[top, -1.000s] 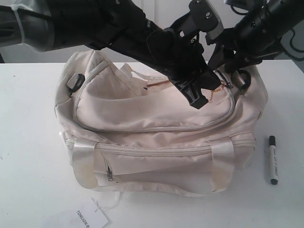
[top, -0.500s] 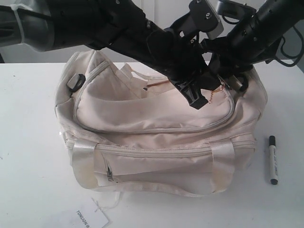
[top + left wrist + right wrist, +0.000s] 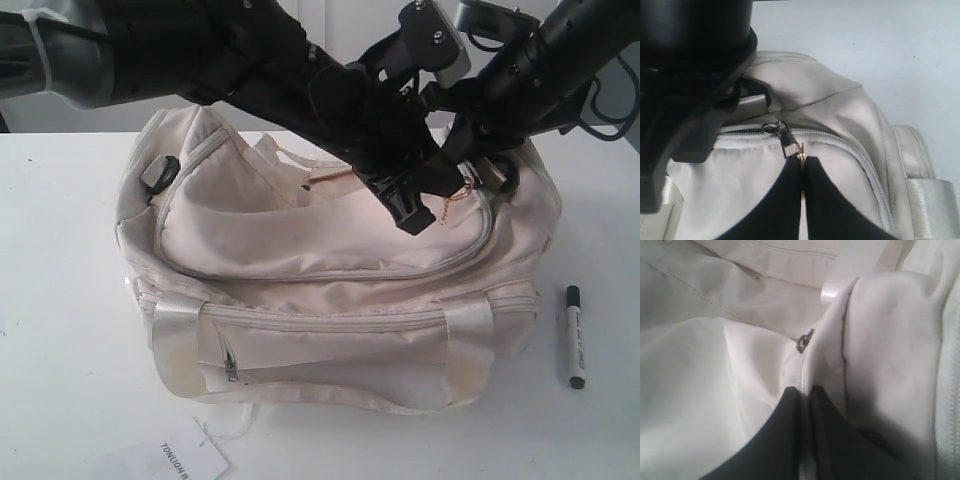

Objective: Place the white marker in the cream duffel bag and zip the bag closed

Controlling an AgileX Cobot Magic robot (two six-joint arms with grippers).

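Pinching the gold chain pull with jaws pressed together, the left gripper sits atop the cream duffel bag, the right gripper is clamped on a fold of its fabric, and the white marker lies on the table near the bag's right end.

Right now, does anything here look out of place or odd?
Yes: the white marker lies on the table beside the cream duffel bag, not in it, though the left tool pinches the gold zip pull and the right tool the bag's fabric. A paper tag lies loose in front.
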